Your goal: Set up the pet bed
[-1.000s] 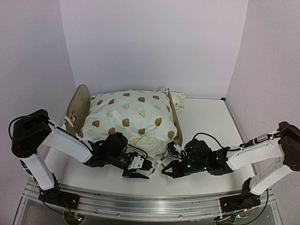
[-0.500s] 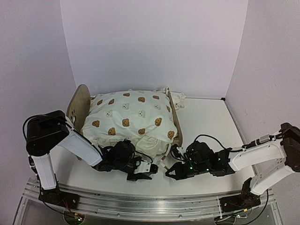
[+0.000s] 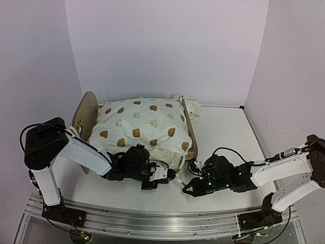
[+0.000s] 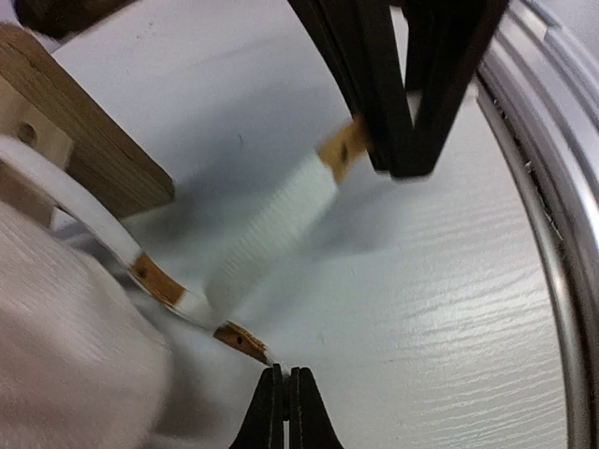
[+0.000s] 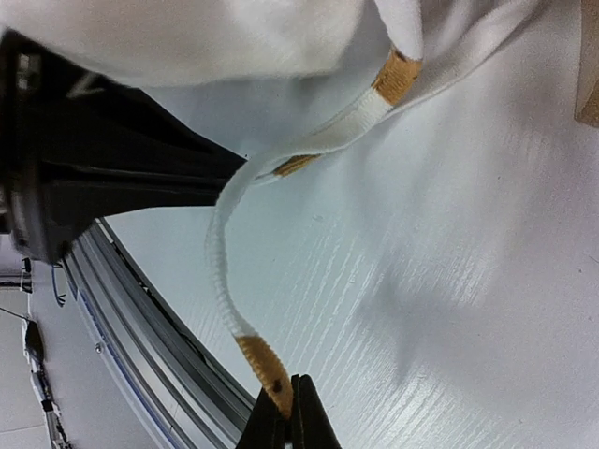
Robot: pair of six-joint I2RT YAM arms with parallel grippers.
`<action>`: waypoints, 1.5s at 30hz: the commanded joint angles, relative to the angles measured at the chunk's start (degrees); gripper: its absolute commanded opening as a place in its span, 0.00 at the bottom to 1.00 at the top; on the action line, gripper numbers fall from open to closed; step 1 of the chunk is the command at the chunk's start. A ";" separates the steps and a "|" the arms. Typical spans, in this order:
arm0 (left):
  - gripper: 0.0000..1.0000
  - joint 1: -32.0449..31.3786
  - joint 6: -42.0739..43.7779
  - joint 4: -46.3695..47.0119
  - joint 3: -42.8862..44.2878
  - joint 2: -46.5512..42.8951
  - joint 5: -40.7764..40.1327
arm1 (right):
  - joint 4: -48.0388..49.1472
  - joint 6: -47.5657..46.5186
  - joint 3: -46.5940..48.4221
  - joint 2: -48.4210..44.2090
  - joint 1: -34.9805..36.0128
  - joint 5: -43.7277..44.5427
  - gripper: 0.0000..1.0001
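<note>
Where the pet bed stands: the pet bed (image 3: 144, 109) sits on the white table (image 3: 223, 127), long side toward the arms, with one rounded end board (image 3: 85, 109) at its left end.
Bedding: the bear-print duvet (image 3: 137, 133) lies puffed on top of the bed, rumpled and spilling over the bed's near right corner. A bunch of cream cloth (image 3: 192, 107) sits at the bed's far right corner.
Right gripper: the right gripper (image 5: 285, 388) is just off the bed's near right corner, fingers pressed together on the tan tip of a tie string (image 5: 221, 262), which runs slack from the bedding.
Left gripper: the left gripper (image 4: 284, 374) is beside the right one at the same corner, fingers pressed together. A second tie end (image 4: 241, 339) lies right at the fingertips; whether it is pinched I cannot tell.
Done so far: the bedding looks to be on the frame, and one string is in hand.
Left to do: as I judge it, the strings are untied and the duvet needs squaring on the bed, so the task seems around midway.
Hidden or unclear: the bed's base is covered by the duvet. The bed's right end board is mostly masked by cloth. The cloth at the far right corner could be a pillow, but that cannot be confirmed. The left wrist view is blurred at the near edge of the bedding.
</note>
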 commanded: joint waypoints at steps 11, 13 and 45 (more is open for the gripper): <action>0.00 0.43 -11.48 -6.58 11.61 -14.12 17.15 | -4.35 -2.09 1.20 -1.62 0.45 2.79 0.00; 0.00 0.61 -13.01 -5.82 12.49 -14.17 17.25 | -6.46 -1.99 1.46 -2.54 0.54 3.33 0.00; 0.00 -0.67 -13.28 10.15 1.61 -6.07 19.91 | -31.16 -4.16 17.92 -11.52 0.48 8.63 0.00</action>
